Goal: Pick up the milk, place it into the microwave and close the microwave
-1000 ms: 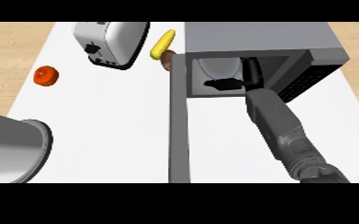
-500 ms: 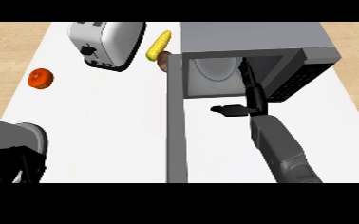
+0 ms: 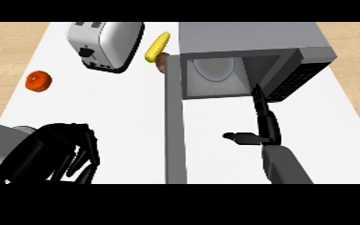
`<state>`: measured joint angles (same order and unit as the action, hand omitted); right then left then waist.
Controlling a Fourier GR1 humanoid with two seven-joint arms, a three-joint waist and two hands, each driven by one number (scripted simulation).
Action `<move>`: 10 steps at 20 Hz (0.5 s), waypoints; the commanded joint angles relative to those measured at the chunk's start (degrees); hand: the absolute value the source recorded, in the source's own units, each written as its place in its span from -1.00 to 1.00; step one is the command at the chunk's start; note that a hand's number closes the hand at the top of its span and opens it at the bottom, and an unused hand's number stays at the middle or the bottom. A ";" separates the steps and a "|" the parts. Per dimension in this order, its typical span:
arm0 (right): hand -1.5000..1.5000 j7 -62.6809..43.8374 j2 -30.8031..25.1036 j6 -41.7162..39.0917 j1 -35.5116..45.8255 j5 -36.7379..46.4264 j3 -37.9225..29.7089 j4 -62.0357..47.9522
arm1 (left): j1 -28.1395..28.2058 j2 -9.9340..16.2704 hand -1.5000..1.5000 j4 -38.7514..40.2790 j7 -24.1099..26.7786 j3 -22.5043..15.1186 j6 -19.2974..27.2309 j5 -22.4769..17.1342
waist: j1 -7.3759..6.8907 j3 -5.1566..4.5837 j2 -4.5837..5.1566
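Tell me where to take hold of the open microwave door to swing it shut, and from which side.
Take the microwave door at its free end nearest the robot, far from its hinge on the microwave. It stands edge-on, so probably push its outer face from the left, where the left hand is; the right hand is on the inner side.

The microwave (image 3: 249,43) — a grey box at the counter's far right — is standing with its door (image 3: 175,124) swinging wide open toward the view's lower edge, showing a pale cavity with a round turntable (image 3: 213,70); no milk is showing.
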<state>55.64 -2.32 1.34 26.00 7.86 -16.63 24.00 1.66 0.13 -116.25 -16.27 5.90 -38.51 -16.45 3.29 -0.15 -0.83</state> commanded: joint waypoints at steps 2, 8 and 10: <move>-1.00 0.44 -2.44 -5.22 -8.99 -0.76 1.76 8.42 | -4.47 -0.13 1.00 4.96 4.89 -8.44 1.71 10.16 | 0.72 -0.08 0.03; -1.00 0.74 -3.64 -8.91 -19.57 -2.38 3.64 21.01 | -5.12 -0.13 1.00 15.02 12.60 -20.21 6.74 20.24 | 0.67 -0.13 0.28; -1.00 -1.30 -2.40 -8.18 -23.44 -1.90 5.69 27.44 | -9.53 -0.13 1.00 20.46 12.78 -21.05 8.63 21.91 | 0.83 -0.15 0.36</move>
<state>55.27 -4.73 -4.57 8.11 6.34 -12.84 42.95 -5.30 0.02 -102.87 -7.07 -10.16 -32.49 -0.21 3.99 -0.25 -0.59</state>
